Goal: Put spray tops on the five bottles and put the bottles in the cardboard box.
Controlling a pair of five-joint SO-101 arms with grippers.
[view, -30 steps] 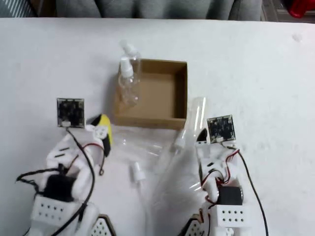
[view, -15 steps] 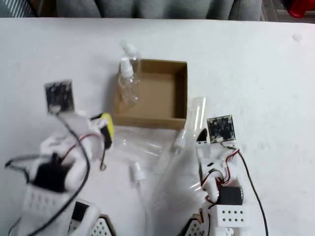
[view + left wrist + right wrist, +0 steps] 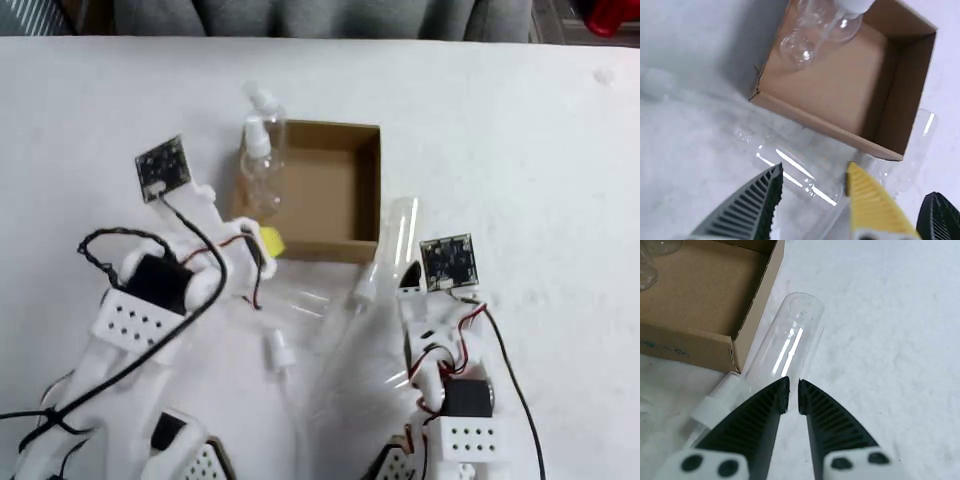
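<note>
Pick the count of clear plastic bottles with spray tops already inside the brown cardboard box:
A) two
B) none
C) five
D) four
A: two clear plastic bottles with white spray tops stand together against one wall inside the brown cardboard box, and the left wrist view shows both of their bases on its floor.

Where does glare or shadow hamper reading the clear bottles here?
High view: glare streaks run along the uncapped bottle beside the cardboard box. Left wrist view: bright streaks cross the lying bottle in front of the box; one inner wall is shaded. Right wrist view: two glare stripes on the uncapped bottle.
</note>
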